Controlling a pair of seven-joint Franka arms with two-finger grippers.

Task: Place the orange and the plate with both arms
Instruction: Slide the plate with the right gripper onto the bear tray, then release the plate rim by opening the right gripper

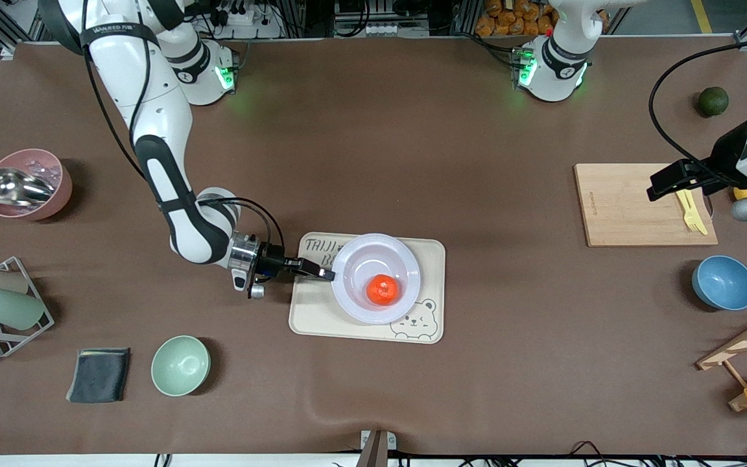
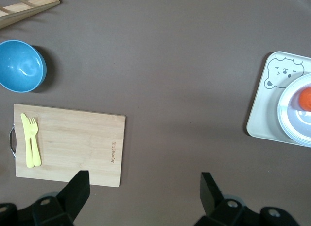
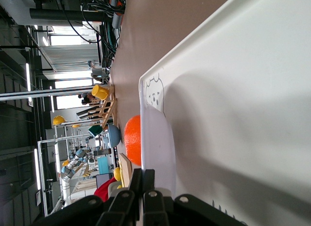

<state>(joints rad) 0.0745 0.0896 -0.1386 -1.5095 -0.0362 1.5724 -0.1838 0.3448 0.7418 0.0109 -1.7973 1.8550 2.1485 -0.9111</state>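
Observation:
The pale lavender-white plate (image 1: 349,258) lies on a cream tray (image 1: 428,259) with a bear drawing, mid-table. The orange (image 1: 383,289) sits inside the plate. My right gripper (image 1: 327,274) is shut on the plate's rim at the side toward the right arm's end. In the right wrist view its fingers (image 3: 144,176) pinch the plate's edge (image 3: 158,143), with the orange (image 3: 132,138) past it. My left gripper (image 1: 666,181) is open and empty, up over the wooden cutting board (image 1: 613,207). The left wrist view shows its spread fingers (image 2: 77,187), the plate (image 2: 294,116) and the orange (image 2: 306,97).
A yellow fork (image 1: 691,211) lies on the cutting board. A blue bowl (image 1: 723,283), a dark green fruit (image 1: 713,101) and a wooden rack (image 1: 743,350) are toward the left arm's end. A mint-green bowl (image 1: 180,365), dark cloth (image 1: 98,375), cup rack (image 1: 4,305) and pink bowl (image 1: 26,183) are toward the right arm's end.

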